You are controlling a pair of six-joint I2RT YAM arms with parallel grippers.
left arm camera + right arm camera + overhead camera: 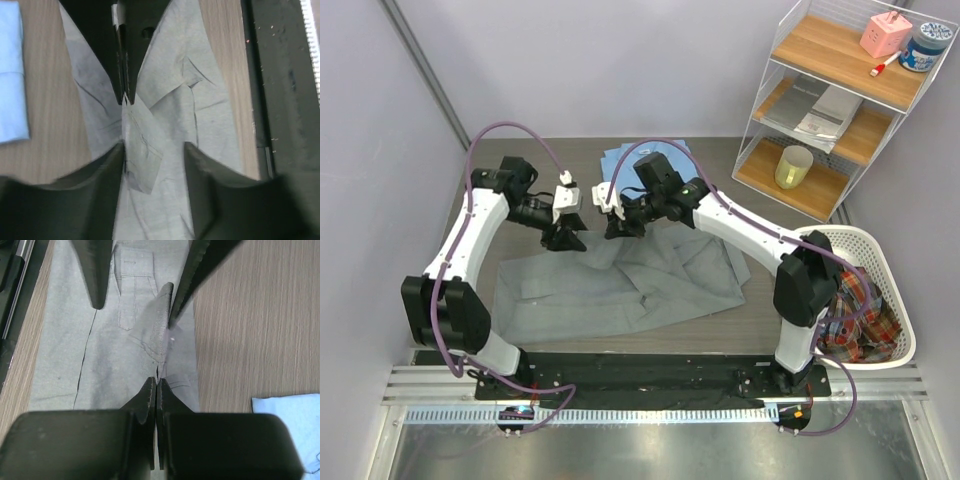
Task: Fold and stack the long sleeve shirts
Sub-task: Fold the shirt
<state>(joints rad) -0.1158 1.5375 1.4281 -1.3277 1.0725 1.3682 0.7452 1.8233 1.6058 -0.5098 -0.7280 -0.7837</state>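
Above the surface (250,315), right tool (157,382) clamps the grey shirt (620,295), while left tool (153,147), jaws apart around a fold, should close before lifting.

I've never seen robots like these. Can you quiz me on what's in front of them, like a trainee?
1. True or false: the right gripper is shut on the grey shirt.
2. The other shirt is: A red, B light blue, C green.
3. Fill in: the plaid cloth lies in the white ____.
Key: 1 true; 2 B; 3 basket.
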